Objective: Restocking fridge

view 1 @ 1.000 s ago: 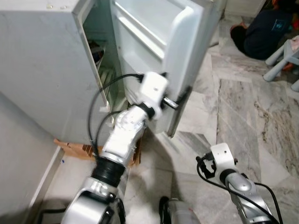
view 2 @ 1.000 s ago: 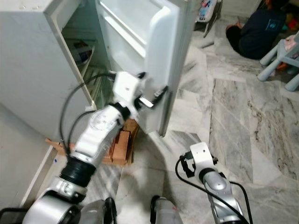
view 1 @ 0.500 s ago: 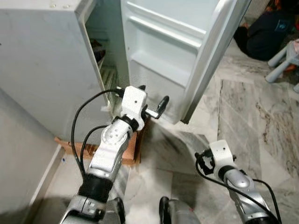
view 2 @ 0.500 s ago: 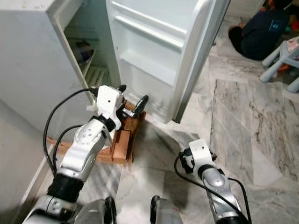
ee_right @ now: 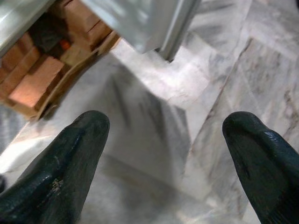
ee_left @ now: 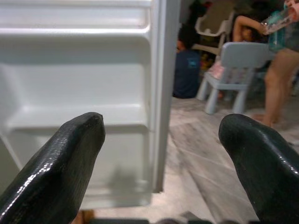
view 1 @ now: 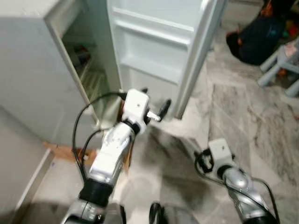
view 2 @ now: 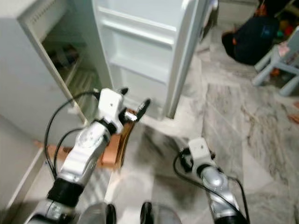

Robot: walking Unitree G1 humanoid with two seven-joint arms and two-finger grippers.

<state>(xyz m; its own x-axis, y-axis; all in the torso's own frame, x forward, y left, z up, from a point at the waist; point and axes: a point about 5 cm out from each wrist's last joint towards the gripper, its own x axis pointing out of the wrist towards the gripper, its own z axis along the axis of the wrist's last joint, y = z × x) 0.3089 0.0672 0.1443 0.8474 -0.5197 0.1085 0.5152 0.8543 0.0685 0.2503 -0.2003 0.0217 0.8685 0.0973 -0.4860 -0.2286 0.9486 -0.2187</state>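
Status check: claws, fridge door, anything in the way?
Left claw open, empty, raised before the white fridge door. Right claw open, low over marble floor. Door open. Wooden blocks under fridge; seated person beyond.

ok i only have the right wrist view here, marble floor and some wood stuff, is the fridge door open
Observer: Yes. The fridge door stands wide open, its inner shelves facing the robot.
Operator: where's the left gripper
Observer: The left gripper is raised in front of the door's lower edge, fingers open, holding nothing.
Operator: anything inside the fridge
Observer: Some dark items sit on an upper shelf of the fridge; too blurred to identify.
Operator: anyone nearby
Observer: A person in dark clothes sits on the floor beyond the door, beside a pale blue chair.
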